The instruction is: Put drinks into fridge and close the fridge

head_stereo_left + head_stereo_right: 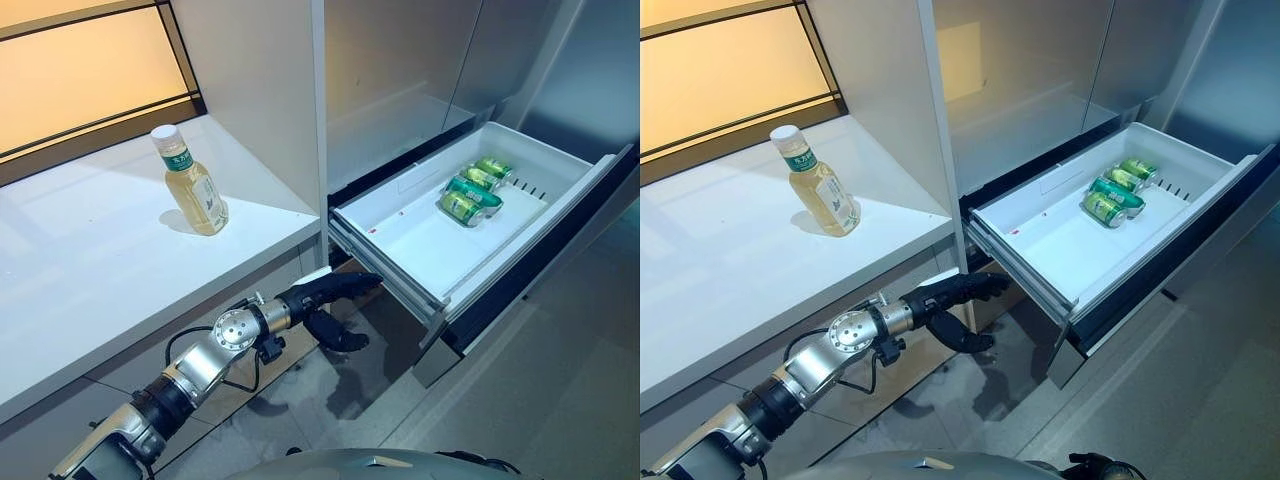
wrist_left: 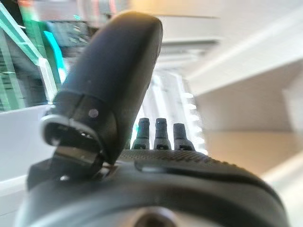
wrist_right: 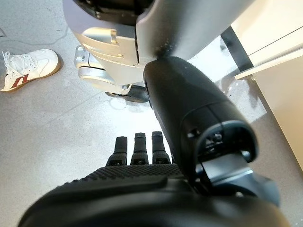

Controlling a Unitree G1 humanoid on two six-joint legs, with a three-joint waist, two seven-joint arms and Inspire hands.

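A bottle of pale yellow drink (image 1: 192,185) with a white cap stands upright on the white counter (image 1: 90,260). The fridge's white drawer (image 1: 405,245) is pulled out, with green cans (image 1: 472,190) lying at its far end. My left hand (image 1: 322,293) is open and empty, fingers straight, held below the counter's edge just left of the drawer's front corner; its straight fingers (image 2: 161,133) also show in the left wrist view. My right hand (image 3: 142,172) is open and empty, hanging over the floor.
The fridge's grey upper doors (image 1: 420,70) stand shut above the drawer. A white upright panel (image 1: 260,80) separates the counter from the fridge. A person's white shoe (image 3: 26,66) is on the grey floor by my right side.
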